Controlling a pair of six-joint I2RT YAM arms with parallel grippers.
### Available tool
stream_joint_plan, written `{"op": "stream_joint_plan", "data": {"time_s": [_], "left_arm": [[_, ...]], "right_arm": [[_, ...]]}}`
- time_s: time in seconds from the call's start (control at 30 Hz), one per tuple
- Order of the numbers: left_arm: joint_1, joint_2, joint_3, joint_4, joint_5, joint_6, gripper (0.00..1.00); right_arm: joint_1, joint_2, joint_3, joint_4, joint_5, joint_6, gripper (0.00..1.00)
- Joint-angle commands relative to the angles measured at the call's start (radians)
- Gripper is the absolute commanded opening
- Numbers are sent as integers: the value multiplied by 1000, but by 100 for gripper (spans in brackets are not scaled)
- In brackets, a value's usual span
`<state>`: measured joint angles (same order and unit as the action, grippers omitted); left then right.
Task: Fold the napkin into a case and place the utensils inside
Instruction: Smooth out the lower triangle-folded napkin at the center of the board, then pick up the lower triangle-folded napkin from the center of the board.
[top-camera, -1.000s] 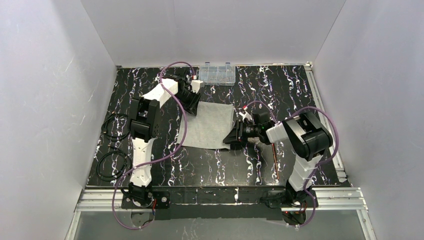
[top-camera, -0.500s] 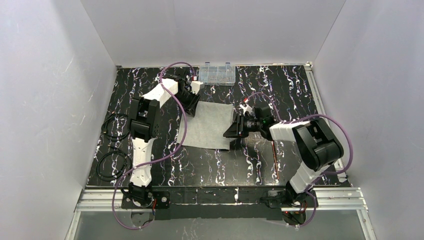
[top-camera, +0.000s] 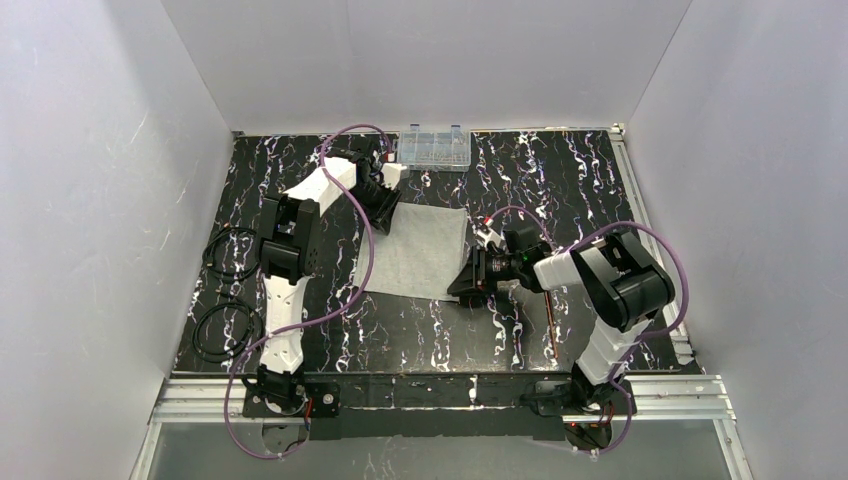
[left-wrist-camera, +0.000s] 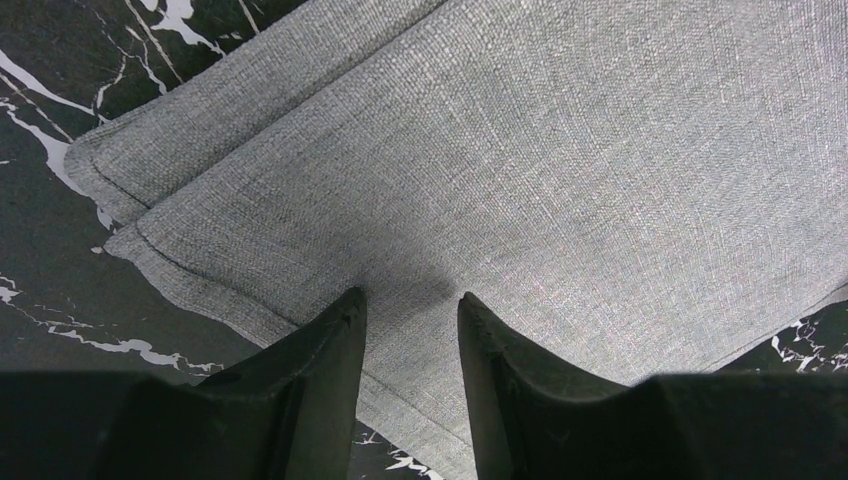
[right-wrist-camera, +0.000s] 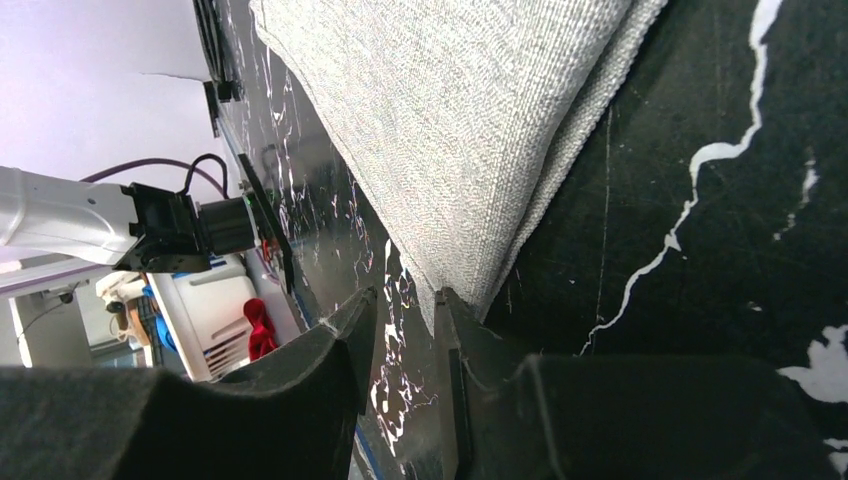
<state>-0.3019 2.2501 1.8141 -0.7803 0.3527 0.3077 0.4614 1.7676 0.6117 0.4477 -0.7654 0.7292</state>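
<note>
Left gripper (left-wrist-camera: 412, 297): jaws part-spread, tips resting on the far-left corner of the folded napkin (top-camera: 420, 250). Right gripper (right-wrist-camera: 405, 293): jaws narrowly spread, napkin's near-right corner at the gap. Utensils (top-camera: 554, 320) lie right of the napkin, mostly hidden.

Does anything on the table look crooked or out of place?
The layers of the folded napkin do not match: at the corner in the left wrist view, the lower one sticks out past the upper.
</note>
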Motion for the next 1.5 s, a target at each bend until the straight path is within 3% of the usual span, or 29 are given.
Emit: {"op": "stream_joint_plan", "data": {"time_s": [0.0, 0.1, 0.13, 0.17, 0.23, 0.3, 0.33, 0.37, 0.4, 0.5, 0.6, 0.63, 0.77, 0.87, 1.0, 1.1, 1.23, 1.47], "left_arm": [[5, -52, 21, -50, -20, 31, 39], [5, -135, 20, -68, -20, 57, 48], [4, -172, 20, -80, -17, 70, 55], [5, -208, 18, -90, -10, 85, 75], [5, -305, 3, -98, -5, 107, 83], [4, -409, -21, -99, 14, 138, 85], [4, -466, -44, -90, 26, 154, 89], [5, -523, -79, -65, 32, 169, 97], [6, -584, -131, -13, 17, 159, 98], [6, -721, -361, 92, -31, 224, 99], [0, -812, -478, 10, 106, 424, 99], [0, -851, -531, 19, 130, 459, 98], [-5, -1022, -802, 114, 198, 691, 96], [-25, -1103, -988, 187, 174, 894, 92], [-30, -1119, -1115, 321, 165, 1026, 81], [-31, -1090, -1182, 409, 174, 1129, 73], [-31, -1051, -1281, 619, 188, 1257, 69], [-30, -905, -1228, 572, 169, 1452, 69]], "right_arm": [[4, -31, 22, -13, 52, -18, 38], [5, -107, 58, -104, 64, -56, 40], [4, -138, 67, -138, 68, -72, 41], [4, -172, 79, -185, 76, -95, 43], [10, -252, 139, -333, 128, -184, 46], [37, -361, 226, -512, 240, -303, 63], [52, -396, 263, -581, 298, -352, 89], [63, -429, 296, -628, 359, -427, 97], [69, -456, 308, -641, 400, -457, 98], [48, -477, 287, -579, 566, -320, 99], [8, -425, 295, -520, 406, -328, 99], [24, -425, 313, -537, 455, -339, 99], [307, -496, 349, -634, 1016, -604, 99], [368, -542, 281, -601, 1121, -792, 99], [393, -659, 126, -472, 1088, -1024, 99], [397, -690, 76, -422, 1046, -1093, 98], [398, -636, 92, -471, 1035, -1128, 99], [397, -603, 86, -424, 1016, -1138, 99]]}}
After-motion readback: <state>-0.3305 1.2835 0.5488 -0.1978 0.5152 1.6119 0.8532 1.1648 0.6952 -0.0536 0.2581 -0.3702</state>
